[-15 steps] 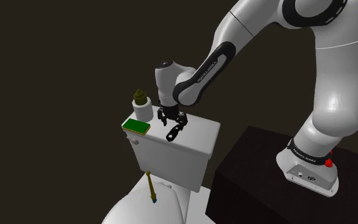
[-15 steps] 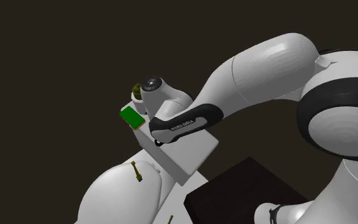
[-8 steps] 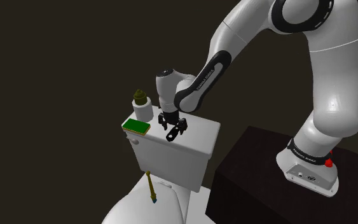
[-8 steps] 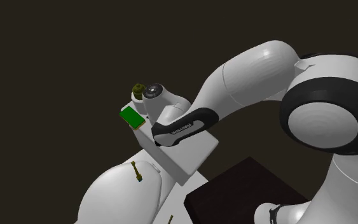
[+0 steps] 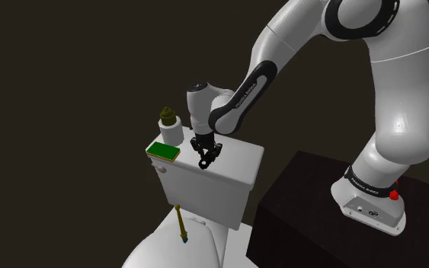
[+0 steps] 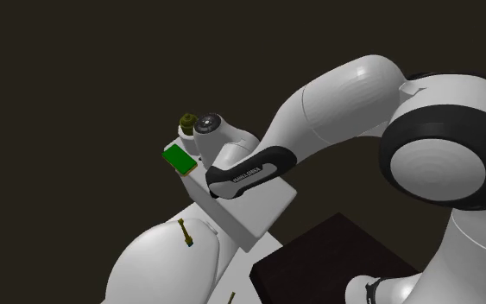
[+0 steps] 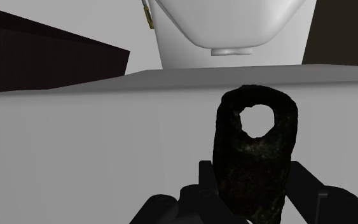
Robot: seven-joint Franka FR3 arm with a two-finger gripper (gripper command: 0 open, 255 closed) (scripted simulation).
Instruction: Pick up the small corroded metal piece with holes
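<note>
Your gripper [image 5: 206,151] is closed on the metal piece [image 5: 204,162]. In the wrist view the two fingers [image 7: 205,181] press on its near part from both sides, and the gap between them is just as wide as the piece. The piece is dark, rough and pitted. It is pierced through near its free end, which stands out beyond the fingertips.

In the shoulder view the piece hangs under the hand, over the white tank lid [image 5: 239,161]. You cannot tell from here whether its tip touches the lid. The green pad [image 5: 163,151] lies at 9 o'clock from the gripper and the small potted plant [image 5: 168,126] at 10 o'clock, both apart from it.

I judge the piece to be stiff and light, so it will not bend under the pads. The corroded skin gives some friction, but it may crumble and let the piece slip. The hold is near one end, so the long free end could swing between the pads. Keep the clamp firm and raise the hand straight and slowly.
</note>
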